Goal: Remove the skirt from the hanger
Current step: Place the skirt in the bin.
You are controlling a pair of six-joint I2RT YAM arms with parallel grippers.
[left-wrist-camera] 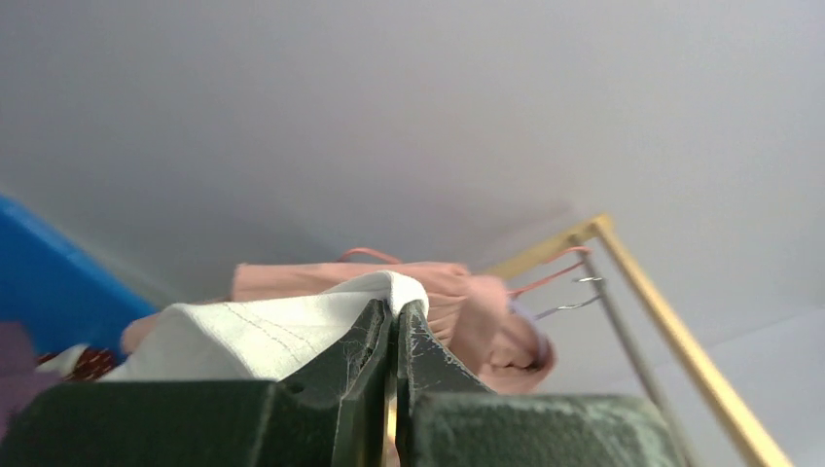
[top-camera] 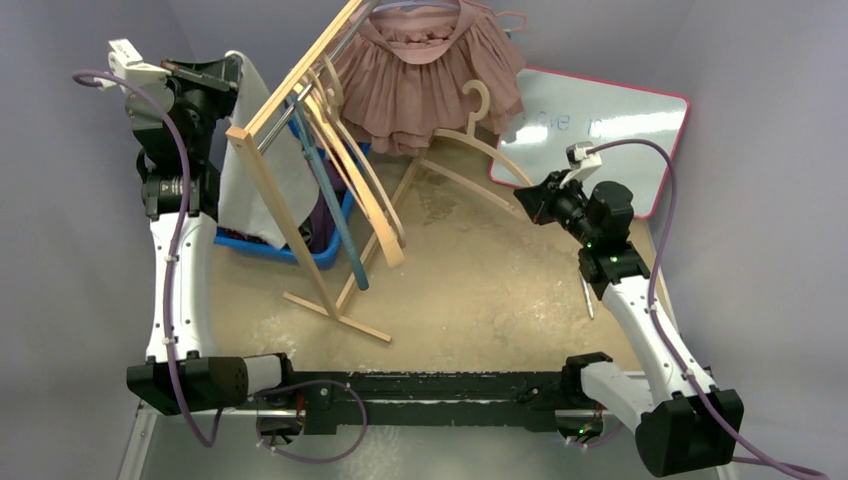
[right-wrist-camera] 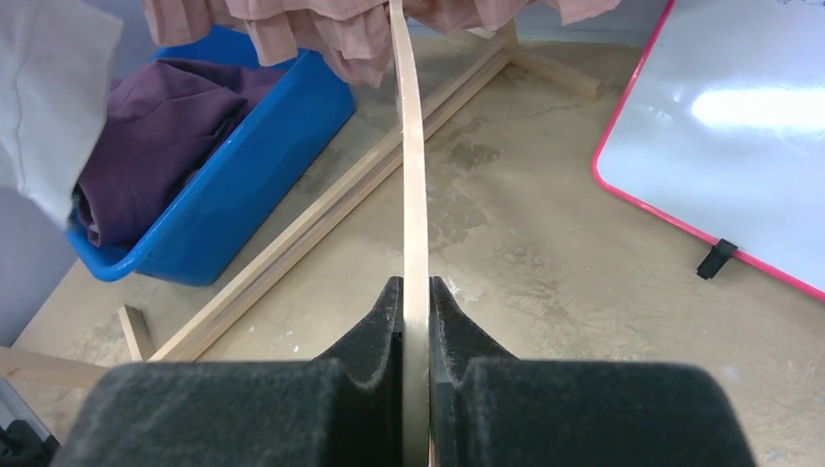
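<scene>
Left wrist: white skirt (left-wrist-camera: 255,333) (stitched) in left hand (left-wrist-camera: 394,319).

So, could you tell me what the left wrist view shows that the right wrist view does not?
Left wrist only: the left claw shut on the white fabric garment. Right wrist only: the right claw shut on the pale curved wooden hanger, plus the pink-framed whiteboard. Both: that garment, the pink ruffled skirt and blue plastic bin.

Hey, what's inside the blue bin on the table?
A crumpled purple garment and a dark red-and-white patterned cloth show in the blue bin. A white cloth hangs in front of one end, so whatever lies there or beneath the purple fabric cannot be seen.
</scene>
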